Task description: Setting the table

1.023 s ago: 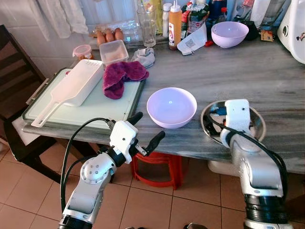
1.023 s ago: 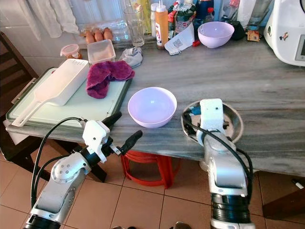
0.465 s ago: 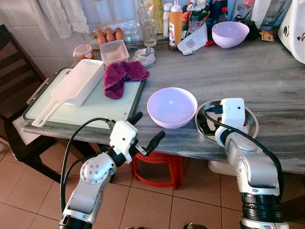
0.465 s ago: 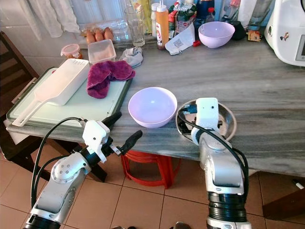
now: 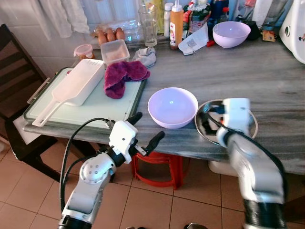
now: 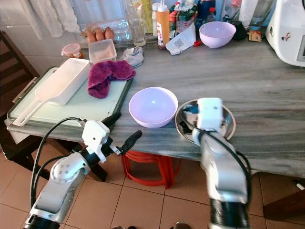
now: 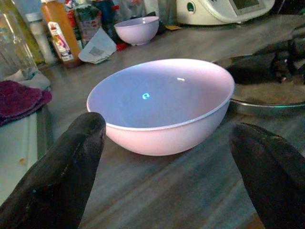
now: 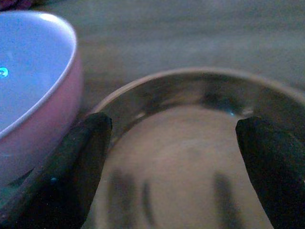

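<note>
The left claw (image 5: pixel 147 130) is held just off the near edge of the tabletop (image 5: pixel 276 76), above the level of its top, with its fingers spread wide and pointed at the bowl (image 5: pixel 172 107). In the left wrist view the bowl (image 7: pixel 162 102) is framed between the two fingers (image 7: pixel 57 176), apart from both.

The bowl, pale lilac, is seen near the middle of the near edge. Just beside it, toward the right end of that edge, a steel dish (image 5: pixel 248 125) is set; whether the two touch cannot be told. The right claw (image 8: pixel 174 162) is lowered into the dish (image 8: pixel 190 90), its fingers spread wide across the inside. The arm is blurred in the head views.

Along the left end of the tabletop a tray (image 5: pixel 100 105) is laid, with a white scoop (image 5: pixel 74 86) and a purple cloth (image 5: pixel 121 75) on it. Behind the tray a lidded tub (image 5: pixel 113 51) and a small jar (image 5: pixel 84 50) are placed.

At the far edge eggs (image 5: pixel 108 33), a glass (image 5: pixel 148 25), an orange bottle (image 5: pixel 176 24) and a second lilac bowl (image 5: pixel 231 34) are lined up. A white appliance (image 6: pixel 290 28) is stood at the far right corner.
</note>
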### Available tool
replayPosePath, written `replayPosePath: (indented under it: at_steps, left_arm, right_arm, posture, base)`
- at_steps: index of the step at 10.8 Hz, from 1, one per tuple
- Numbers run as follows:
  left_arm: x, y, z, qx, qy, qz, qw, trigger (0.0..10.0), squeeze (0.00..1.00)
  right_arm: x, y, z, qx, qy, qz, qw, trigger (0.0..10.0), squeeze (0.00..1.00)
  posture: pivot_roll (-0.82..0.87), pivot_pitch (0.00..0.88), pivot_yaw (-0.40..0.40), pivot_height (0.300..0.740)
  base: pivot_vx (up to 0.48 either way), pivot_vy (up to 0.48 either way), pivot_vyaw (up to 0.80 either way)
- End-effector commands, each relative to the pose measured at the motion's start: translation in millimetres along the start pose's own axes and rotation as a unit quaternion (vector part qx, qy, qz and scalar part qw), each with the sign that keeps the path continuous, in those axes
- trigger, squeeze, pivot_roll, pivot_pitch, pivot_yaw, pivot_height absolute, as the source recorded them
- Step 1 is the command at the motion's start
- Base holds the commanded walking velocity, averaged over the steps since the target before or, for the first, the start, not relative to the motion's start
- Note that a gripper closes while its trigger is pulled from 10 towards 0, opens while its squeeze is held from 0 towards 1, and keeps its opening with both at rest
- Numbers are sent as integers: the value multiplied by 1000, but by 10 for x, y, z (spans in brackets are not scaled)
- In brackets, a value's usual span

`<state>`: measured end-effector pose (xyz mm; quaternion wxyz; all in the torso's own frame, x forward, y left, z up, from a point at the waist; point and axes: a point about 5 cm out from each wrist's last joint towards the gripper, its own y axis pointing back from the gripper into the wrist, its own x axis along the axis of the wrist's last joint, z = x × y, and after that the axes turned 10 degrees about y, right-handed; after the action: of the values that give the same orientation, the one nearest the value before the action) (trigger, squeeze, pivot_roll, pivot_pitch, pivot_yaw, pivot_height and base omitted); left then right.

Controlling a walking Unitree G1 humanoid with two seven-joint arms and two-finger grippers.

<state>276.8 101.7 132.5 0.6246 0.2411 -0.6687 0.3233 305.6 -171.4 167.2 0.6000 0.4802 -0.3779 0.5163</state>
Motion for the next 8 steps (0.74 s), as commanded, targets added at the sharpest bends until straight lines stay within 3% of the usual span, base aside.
replayPosePath:
  at_steps: [1,4,5,6,7,8]
  left_arm:
    - [1,59,-36,5,-3,-4,1000,10000,0]
    - [28,47,-122,32,-6,7,999,10000,0]
    - [63,44,-219,75,-12,19,997,10000,0]
    - [118,57,-401,172,-16,33,984,10000,0]
    - [128,69,-450,211,-15,37,977,10000,0]
    - [124,76,-452,250,-17,38,967,10000,0]
  right_arm:
    - [101,80,-4,-17,62,36,997,10000,1000]
    - [228,208,-23,-50,111,104,987,10000,1000]
    - [296,242,-24,-67,135,138,979,10000,1000]
    - [334,265,-2,-90,145,152,974,10000,839]
    - [337,262,26,-101,142,156,972,10000,243]
    - [318,262,63,-115,143,158,970,10000,0]
  posture:
    - [-175,129,123,740]
    - [-190,127,133,740]
    - [-187,126,133,740]
    - [-181,121,132,740]
    - [-177,120,131,740]
    - [-166,115,127,740]
  base:
    - [0,0,0]
    - [0,0,0]
    - [0,0,0]
    - [0,0,0]
    - [0,0,0]
    - [0,0,0]
